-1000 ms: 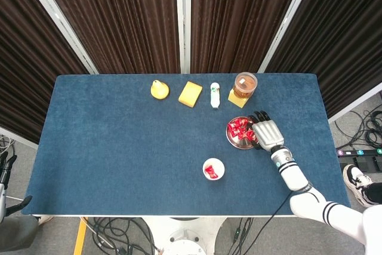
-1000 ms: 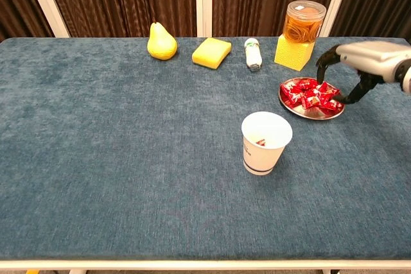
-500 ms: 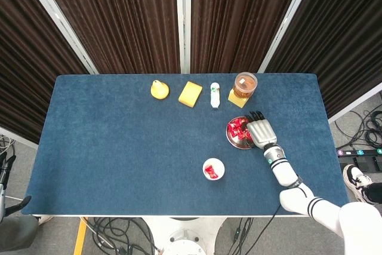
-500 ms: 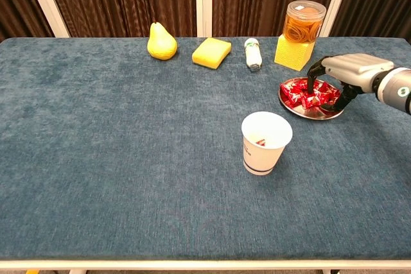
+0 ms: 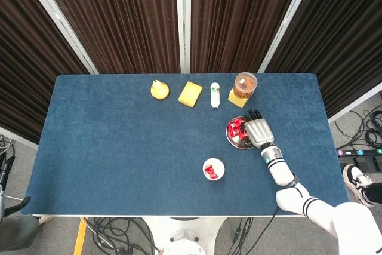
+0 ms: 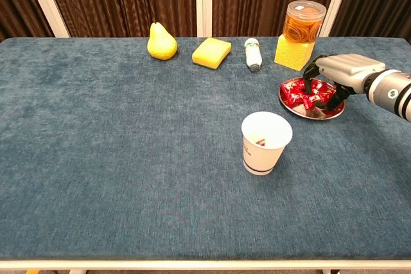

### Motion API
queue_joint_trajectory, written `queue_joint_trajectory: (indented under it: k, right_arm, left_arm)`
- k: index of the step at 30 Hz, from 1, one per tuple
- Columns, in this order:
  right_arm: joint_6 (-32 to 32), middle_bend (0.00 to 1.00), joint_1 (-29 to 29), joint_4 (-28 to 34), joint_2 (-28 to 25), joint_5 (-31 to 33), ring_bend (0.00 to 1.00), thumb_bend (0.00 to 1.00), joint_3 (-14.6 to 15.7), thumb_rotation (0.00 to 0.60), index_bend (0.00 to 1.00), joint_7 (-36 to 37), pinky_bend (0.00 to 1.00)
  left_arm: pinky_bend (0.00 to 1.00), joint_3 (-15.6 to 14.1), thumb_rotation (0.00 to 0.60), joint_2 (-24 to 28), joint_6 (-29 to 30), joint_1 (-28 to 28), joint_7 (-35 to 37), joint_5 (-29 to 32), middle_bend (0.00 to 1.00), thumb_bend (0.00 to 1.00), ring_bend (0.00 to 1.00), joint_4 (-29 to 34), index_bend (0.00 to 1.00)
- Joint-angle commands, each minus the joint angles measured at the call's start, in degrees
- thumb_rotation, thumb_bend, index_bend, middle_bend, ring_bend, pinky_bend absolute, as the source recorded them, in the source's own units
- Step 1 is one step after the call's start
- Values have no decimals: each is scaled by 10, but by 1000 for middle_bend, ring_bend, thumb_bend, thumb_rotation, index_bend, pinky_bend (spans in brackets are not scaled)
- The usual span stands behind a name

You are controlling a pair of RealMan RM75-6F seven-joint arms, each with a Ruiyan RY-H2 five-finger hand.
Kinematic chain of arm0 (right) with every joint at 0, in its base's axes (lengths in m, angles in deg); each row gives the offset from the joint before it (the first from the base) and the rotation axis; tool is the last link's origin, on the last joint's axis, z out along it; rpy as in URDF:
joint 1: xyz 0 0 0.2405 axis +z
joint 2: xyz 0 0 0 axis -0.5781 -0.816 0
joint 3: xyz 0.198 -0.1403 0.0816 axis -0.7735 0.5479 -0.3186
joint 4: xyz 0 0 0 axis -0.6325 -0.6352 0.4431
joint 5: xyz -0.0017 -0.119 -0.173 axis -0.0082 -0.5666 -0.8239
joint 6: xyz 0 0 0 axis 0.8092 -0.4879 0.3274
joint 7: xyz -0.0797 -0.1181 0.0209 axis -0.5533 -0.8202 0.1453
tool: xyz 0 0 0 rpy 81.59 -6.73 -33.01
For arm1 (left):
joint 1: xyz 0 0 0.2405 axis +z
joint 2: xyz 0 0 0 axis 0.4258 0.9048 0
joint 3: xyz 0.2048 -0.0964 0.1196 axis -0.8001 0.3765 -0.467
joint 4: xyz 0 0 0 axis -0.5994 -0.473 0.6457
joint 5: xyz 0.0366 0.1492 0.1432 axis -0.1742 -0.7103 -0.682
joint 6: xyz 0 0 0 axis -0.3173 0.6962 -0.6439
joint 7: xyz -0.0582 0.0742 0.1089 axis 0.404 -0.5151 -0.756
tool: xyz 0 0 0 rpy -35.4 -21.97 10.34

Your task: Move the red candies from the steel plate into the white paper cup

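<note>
My right robot hand (image 6: pixel 332 76) arches palm-down over the plate (image 6: pixel 309 111), fingertips (image 6: pixel 321 98) among the candies (image 6: pixel 299 94); I cannot tell its grip.

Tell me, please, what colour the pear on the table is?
The pear is yellow, clearest in the chest view.

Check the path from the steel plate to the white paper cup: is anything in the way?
Nothing visible is. Bare table lies between the steel plate and the white paper cup. The right hand is over the red candies.
</note>
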Motion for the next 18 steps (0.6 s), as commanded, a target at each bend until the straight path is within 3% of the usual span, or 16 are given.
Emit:
queue_joint_trajectory:
  k: [1,4,8,14,18]
  right_arm:
    - [1,197,-3,5,-5,0,0,341,-1,600,529,1,0]
    - [21,200,-8,33,-19,-11,0,344,-5,600,536,18,0]
    - [80,206,-21,125,-70,-64,0,348,-4,600,539,61,0]
    - [147,216,-37,296,-167,-166,0,348,26,600,540,118,0]
    - [150,210,-36,349,-192,-205,0,347,48,600,547,119,0]
  left_arm:
    - [147,0,600,0,0,0,0,-1,43,158,81,0,73]
    - [147,1,600,1,1,0,0,-1,43,159,81,1,73]
    - [147,0,600,3,0,0,-2,0,43,159,81,3,73]
    - [147,1,600,4,1,-2,-7,-3,43,159,81,7,73]
    - [147,1,600,5,2,-2,-10,-5,43,158,81,11,73]
